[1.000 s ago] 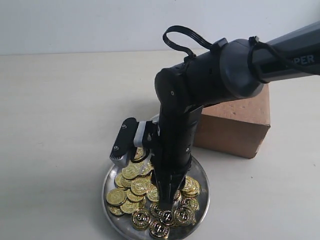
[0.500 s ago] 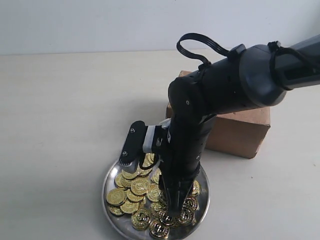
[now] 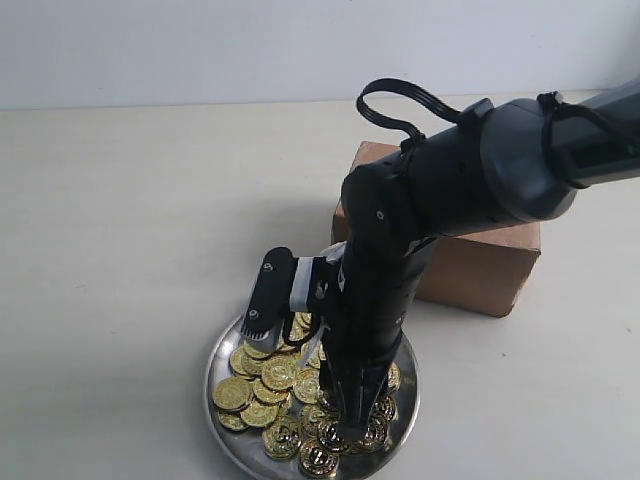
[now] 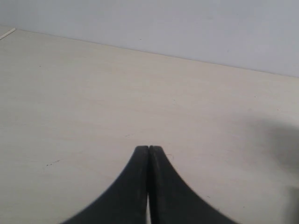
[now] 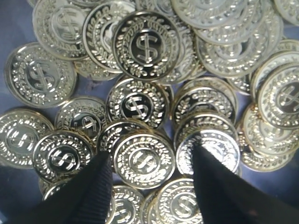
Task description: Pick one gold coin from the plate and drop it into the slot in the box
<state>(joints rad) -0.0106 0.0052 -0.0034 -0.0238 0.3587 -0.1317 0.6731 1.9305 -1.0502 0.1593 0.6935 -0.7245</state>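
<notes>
- Plate (image 3: 212, 368): round, silver, lower centre of the exterior view, on the bench (image 3: 130, 220).
- Coins (image 3: 262, 385): gold, dollar-sign faces, heaped and overlapping in the plate.
- Box (image 3: 480, 265): brown cardboard, right of centre, just above the plate in the frame, partly hidden by the right arm (image 3: 470, 180).
- Right fingers (image 5: 96, 191): parted, tips down among the coins, one coin (image 5: 145, 161) lying flat between them, nothing gripped.
- Left fingers (image 4: 148, 186): pressed together, empty, over bare bench.

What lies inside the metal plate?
A pile of gold coins fills the plate. The right gripper, jaws open, stands over them; the arm hides some coins.
</notes>
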